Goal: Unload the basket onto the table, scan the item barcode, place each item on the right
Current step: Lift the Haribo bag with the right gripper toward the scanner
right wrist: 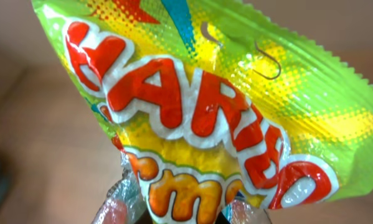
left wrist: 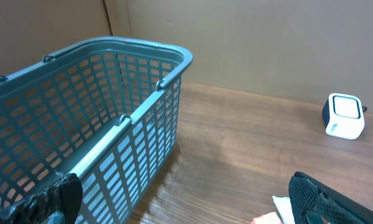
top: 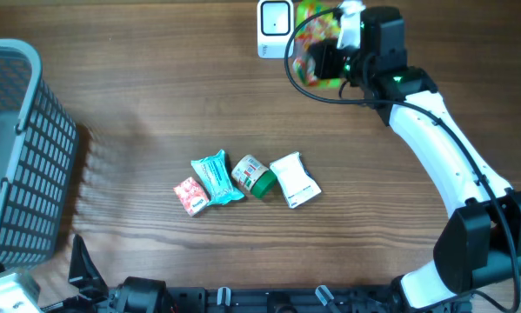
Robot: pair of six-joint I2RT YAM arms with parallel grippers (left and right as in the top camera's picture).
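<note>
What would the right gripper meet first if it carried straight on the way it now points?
Probably the white scanner: the right gripper, shut on the Haribo bag, points toward it, so the bag would touch first. Height is unclear from overhead.

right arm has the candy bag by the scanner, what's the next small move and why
Probably rotate the bag a little to present its barcode to the scanner. The right gripper is shut on the bag, held just beside the scanner, yet the wrist view shows only the printed front with no barcode, so which way the code faces is unclear.
</note>
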